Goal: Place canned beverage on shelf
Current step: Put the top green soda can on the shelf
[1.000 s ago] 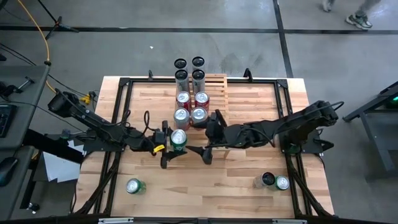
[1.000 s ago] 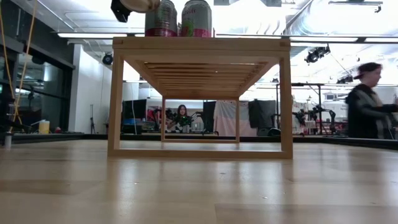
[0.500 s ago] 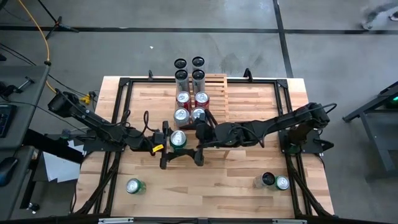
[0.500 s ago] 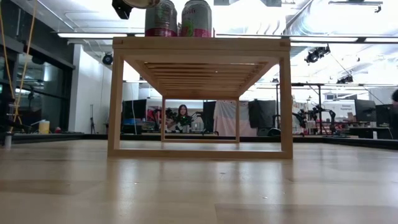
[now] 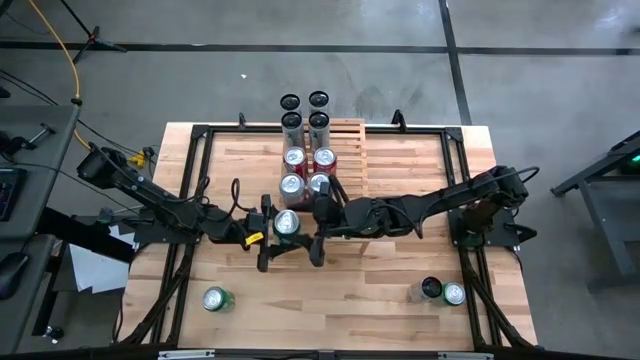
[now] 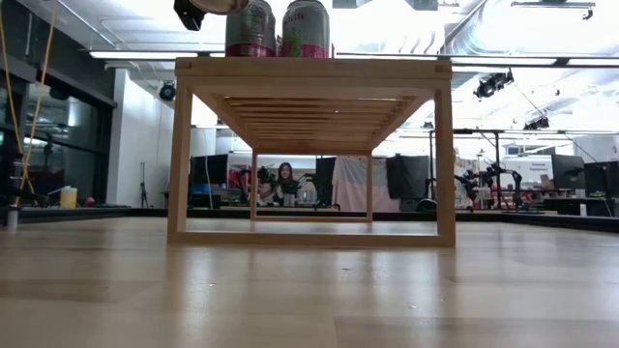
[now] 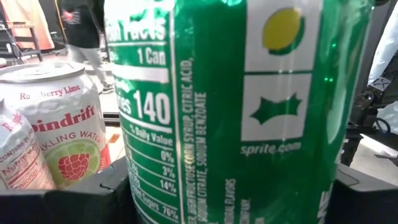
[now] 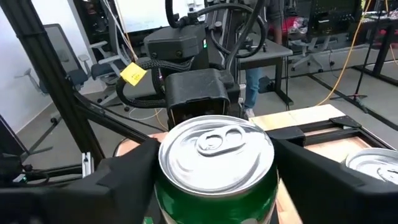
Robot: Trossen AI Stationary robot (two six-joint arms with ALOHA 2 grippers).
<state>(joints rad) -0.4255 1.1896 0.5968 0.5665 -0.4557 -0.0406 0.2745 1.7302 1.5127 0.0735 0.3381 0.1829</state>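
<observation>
A green Sprite can [image 5: 286,222] stands upright in the air in front of the light-wood shelf [image 5: 347,150]. The shelf carries several cans in two rows [image 5: 306,170]. My left gripper [image 5: 268,234] comes from the table's left and is shut on the green can, which fills the left wrist view [image 7: 236,112]. My right gripper [image 5: 313,226] comes from the table's right and is open. In the right wrist view its two fingers [image 8: 124,180] stand on either side of the can's top [image 8: 216,149]. I cannot tell whether they touch it. My left gripper pinches the green can's side wall [image 7: 146,186] between its two fingers [image 7: 62,202], which come level from the table's left. The can stands upright in the hold, lifted clear of the table at about the height of the shelf top.
A green can [image 5: 214,299] stands near the table's near left corner. Two cans [image 5: 441,292] stand at the near right. In the low view two cans [image 6: 279,29] stand on the shelf top [image 6: 314,68]. A person [image 6: 284,184] is in the room beyond the table.
My right gripper has moved toward the table's left, up to the green can, and its open fingers now stand around it. My left gripper and the can have stayed in place.
</observation>
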